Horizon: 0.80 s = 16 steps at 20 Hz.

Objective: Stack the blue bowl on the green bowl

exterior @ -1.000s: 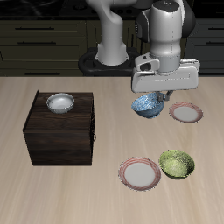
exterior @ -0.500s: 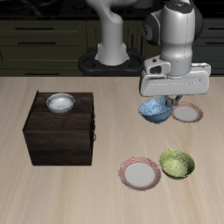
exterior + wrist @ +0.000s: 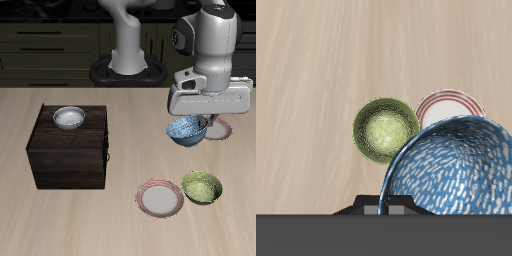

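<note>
1. One blue bowl hangs in the air under the gripper, clear of the table. It hangs above the table farther back than the green bowl and partly in front of one plate in the exterior view.
2. The bowl sits right at the gripper; in the wrist view the blue bowl fills the space next to the gripper body, its rim running up to it. The jaws appear closed on the bowl's rim, with a finger tip showing on each side of it.
3. One green bowl rests on the table near the front edge, just beside a pink-rimmed plate.
4. There are two pink-rimmed plates; the second plate lies farther back, partly covered by the blue bowl.
5. One small white-grey bowl sits on top of one dark wooden box, well apart from the other dishes.
6. The table is light wood grain; dark cabinets line the back of the room.
</note>
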Tool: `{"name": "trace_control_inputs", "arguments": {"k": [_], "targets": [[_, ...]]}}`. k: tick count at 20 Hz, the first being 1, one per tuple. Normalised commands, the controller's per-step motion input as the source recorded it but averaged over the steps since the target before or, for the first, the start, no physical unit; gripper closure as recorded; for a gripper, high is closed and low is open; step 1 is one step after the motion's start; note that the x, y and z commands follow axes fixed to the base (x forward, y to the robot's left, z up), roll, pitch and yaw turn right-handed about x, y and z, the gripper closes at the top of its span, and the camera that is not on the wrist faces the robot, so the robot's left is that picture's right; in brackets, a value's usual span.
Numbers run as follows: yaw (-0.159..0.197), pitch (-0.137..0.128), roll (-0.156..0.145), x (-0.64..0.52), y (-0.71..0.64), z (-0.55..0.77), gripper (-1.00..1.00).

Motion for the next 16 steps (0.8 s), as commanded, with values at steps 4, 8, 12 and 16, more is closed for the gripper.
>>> {"name": "trace_control_inputs", "arguments": {"k": [4, 8, 12, 16], "targets": [[-0.001, -0.009, -0.007, 0.21, 0.26, -0.01, 1.00], [0.030, -0.028, -0.016, 0.20, 0.17, 0.13, 1.00], [-0.005, -0.034, -0.017, 0.17, -0.01, 0.16, 1.00], [0.008, 0.011, -0.024, 0.23, -0.01, -0.17, 1.00]]}}
